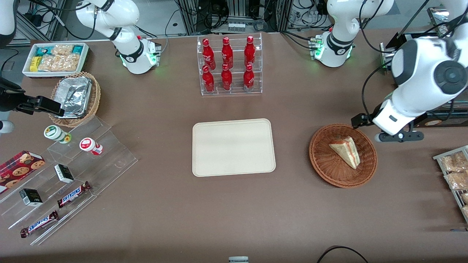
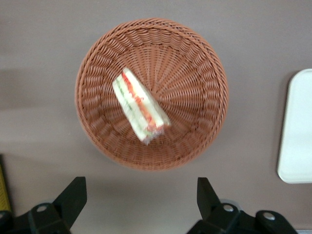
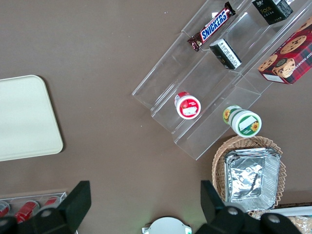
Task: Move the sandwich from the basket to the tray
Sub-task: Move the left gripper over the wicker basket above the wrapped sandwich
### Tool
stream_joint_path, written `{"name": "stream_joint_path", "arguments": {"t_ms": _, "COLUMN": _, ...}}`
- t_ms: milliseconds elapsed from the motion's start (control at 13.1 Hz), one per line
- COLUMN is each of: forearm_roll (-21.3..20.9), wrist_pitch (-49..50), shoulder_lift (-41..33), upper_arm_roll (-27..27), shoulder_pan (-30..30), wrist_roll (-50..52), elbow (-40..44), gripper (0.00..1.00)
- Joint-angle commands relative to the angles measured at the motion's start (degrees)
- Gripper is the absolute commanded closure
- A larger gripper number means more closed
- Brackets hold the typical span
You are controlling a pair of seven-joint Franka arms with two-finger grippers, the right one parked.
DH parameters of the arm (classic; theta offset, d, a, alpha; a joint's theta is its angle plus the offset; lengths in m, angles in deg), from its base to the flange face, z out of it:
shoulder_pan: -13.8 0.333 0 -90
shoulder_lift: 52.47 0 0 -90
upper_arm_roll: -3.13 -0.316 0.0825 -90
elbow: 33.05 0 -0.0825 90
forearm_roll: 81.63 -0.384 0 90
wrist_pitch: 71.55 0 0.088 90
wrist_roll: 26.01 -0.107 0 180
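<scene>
Mostly the working arm's own bulk hides its gripper (image 1: 376,128) in the front view, where only dark parts peek out just past the rim of the basket (image 1: 321,164), on the side farther from the front camera. From the wrist camera the two black fingers (image 2: 72,195) show only in part, cut off by the frame edge; they stand wide apart and hold nothing, hanging above bare table beside the basket.

Inside the reddish-brown woven basket lies the sandwich (image 1: 346,150), a pale triangular wedge on its side. Its red and green filling stripes read clearly from the wrist camera, though its narrow end looks blurred there.

Only one side of the cream tray (image 2: 297,126) enters the wrist view; the front view shows the whole tray, bare, well apart from the basket toward the middle of the table.
</scene>
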Motion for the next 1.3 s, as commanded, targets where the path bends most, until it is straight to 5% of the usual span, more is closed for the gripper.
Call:
{"name": "stream_joint_path", "arguments": {"t_ms": 0, "forearm_roll": -0.4, "wrist_pitch": -8.7, "shoulder_lift": -0.8, "upper_arm_roll": -0.2, "shoulder_pan": -0.2, "wrist_roll": 0.6, "elbow": -7.4, "gripper": 0.0}}
{"name": "stream_joint_path", "arguments": {"t_ms": 1221, "forearm_roll": 0.1, "wrist_pitch": -21.4, "shoulder_lift": 9.9, "upper_arm_roll": -0.3, "shoulder_pan": -0.2, "wrist_roll": 31.4, "elbow": -8.0, "gripper": 0.0}}
